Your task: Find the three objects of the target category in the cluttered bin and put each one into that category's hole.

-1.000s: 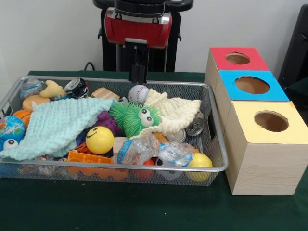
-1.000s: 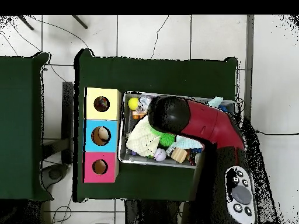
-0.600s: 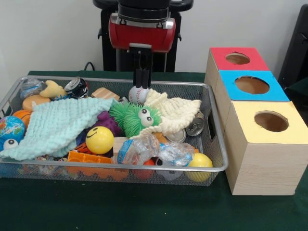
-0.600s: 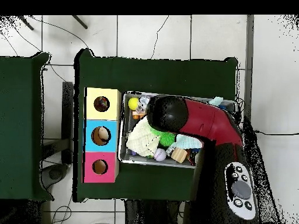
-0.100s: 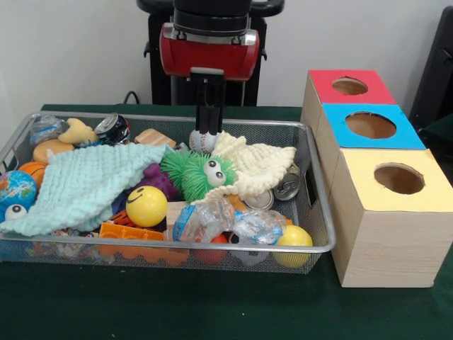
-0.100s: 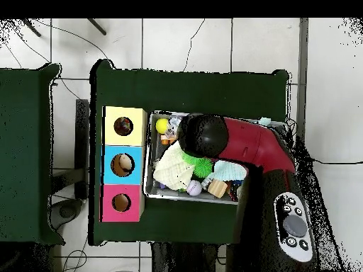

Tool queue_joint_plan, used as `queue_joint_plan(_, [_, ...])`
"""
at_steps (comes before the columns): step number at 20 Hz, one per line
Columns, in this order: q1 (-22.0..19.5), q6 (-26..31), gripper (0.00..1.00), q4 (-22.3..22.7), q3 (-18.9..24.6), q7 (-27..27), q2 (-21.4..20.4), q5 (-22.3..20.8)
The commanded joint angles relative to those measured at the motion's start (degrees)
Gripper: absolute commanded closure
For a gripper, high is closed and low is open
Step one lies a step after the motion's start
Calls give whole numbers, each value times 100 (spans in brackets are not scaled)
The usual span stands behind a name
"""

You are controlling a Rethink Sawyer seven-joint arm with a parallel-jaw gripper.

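Note:
A white baseball (image 5: 202, 142) with red stitching lies at the back of the wire mesh bin (image 5: 320, 212), beside a cream knitted cloth (image 5: 256, 164). My gripper (image 5: 207, 129) hangs straight down from the red arm head (image 5: 208, 51), with its tips high above the bin, in front of the baseball. In the overhead view the red arm (image 6: 244, 145) covers the bin's middle and hides the gripper, while the baseball (image 6: 193, 187) shows at the bin's lower edge. Other balls in the bin: a yellow smiley ball (image 5: 146, 205), a plain yellow ball (image 5: 294, 238) and a globe ball (image 5: 15, 190).
Three wooden boxes with round holes stand beside the bin: red top (image 5: 350, 86), blue top (image 5: 370, 125), yellow top (image 5: 398, 178). The bin also holds a teal cloth (image 5: 85, 184), a green fuzzy toy (image 5: 198, 170), cans (image 5: 287, 186) and crumpled plastic (image 5: 212, 221).
The arm has hardly moved and the gripper still hangs high above the bin. The bin's contents have not shifted.

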Motion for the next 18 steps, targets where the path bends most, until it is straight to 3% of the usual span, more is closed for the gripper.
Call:
queue_joint_plan(1, [-262,771,100,-261,633,-844,225,-401])
queue_joint_plan(6, [-324,1084,100,-601,728,-1008,237,-539])
queue_joint_plan(18, [-639,1192,100,-1163,1141,-1434,536,-860])
